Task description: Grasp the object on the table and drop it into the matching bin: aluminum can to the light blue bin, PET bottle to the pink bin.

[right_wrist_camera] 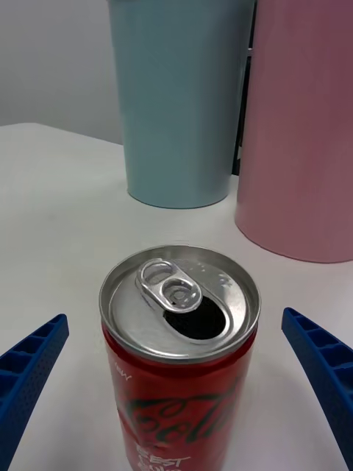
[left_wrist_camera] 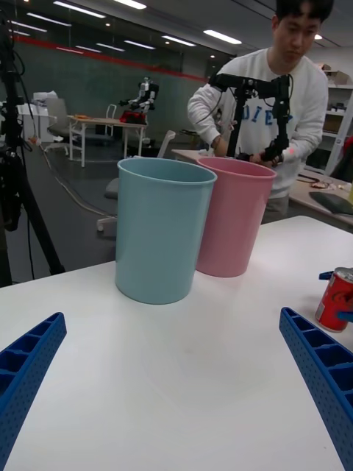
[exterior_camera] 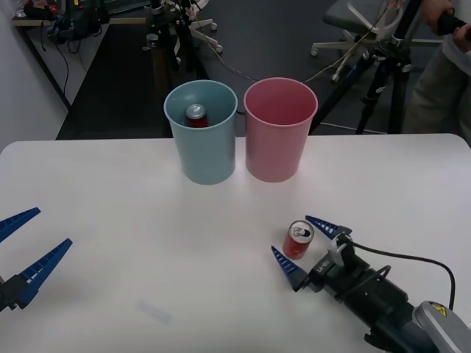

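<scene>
The right jaws (exterior_camera: 309,245) stand wide, one blue finger on each side of the can (exterior_camera: 299,239), neither touching it, so a simple squeeze should catch it round the middle. The can stands upright on the surface (exterior_camera: 110,191), its opened top facing up, on the robot's right and well short of the bins. Beyond it the blue bin (exterior_camera: 200,132), already holding another can, stands just beside the pink bin (exterior_camera: 280,129) at the far edge. The left jaws (exterior_camera: 26,246), also wide, wait raised at the near left.
</scene>
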`<state>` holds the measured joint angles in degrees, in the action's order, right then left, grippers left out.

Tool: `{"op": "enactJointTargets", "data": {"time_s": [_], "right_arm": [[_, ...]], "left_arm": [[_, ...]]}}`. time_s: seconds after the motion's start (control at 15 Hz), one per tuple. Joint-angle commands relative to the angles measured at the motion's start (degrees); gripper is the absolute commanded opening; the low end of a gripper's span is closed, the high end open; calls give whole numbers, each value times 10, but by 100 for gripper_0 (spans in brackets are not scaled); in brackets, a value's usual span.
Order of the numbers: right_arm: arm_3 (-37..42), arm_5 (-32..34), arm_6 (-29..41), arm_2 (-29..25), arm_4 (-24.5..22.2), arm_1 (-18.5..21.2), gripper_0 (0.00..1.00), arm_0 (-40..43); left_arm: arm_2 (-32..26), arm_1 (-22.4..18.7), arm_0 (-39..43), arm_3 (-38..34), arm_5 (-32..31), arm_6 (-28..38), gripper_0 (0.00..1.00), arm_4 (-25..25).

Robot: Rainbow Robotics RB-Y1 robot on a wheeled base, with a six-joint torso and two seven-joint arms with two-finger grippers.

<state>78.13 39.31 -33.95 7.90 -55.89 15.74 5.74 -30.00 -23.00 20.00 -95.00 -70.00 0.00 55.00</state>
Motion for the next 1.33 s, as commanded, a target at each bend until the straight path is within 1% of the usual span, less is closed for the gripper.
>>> {"op": "enactJointTargets", "data": {"time_s": [0.07, 0.53, 0.6, 0.67, 0.73, 1.33], "right_arm": [[0, -13, 4, 10, 0, -1, 100, -9], [0, -34, 9, 18, 1, 0, 100, -13], [0, -34, 7, 19, 0, 0, 74, -13], [0, -33, 9, 19, 1, 0, 27, -13], [0, -33, 10, 20, 0, 0, 0, -13], [0, -28, 13, 22, 3, 0, 0, -13]], "left_arm": [[0, 0, 0, 0, 0, 0, 100, 0], [0, 0, 0, 0, 0, 0, 100, 0], [0, 0, 0, 0, 0, 0, 100, 0], [0, 0, 0, 0, 0, 0, 100, 0], [0, 0, 0, 0, 0, 0, 100, 0], [0, 0, 0, 0, 0, 0, 100, 0]]}}
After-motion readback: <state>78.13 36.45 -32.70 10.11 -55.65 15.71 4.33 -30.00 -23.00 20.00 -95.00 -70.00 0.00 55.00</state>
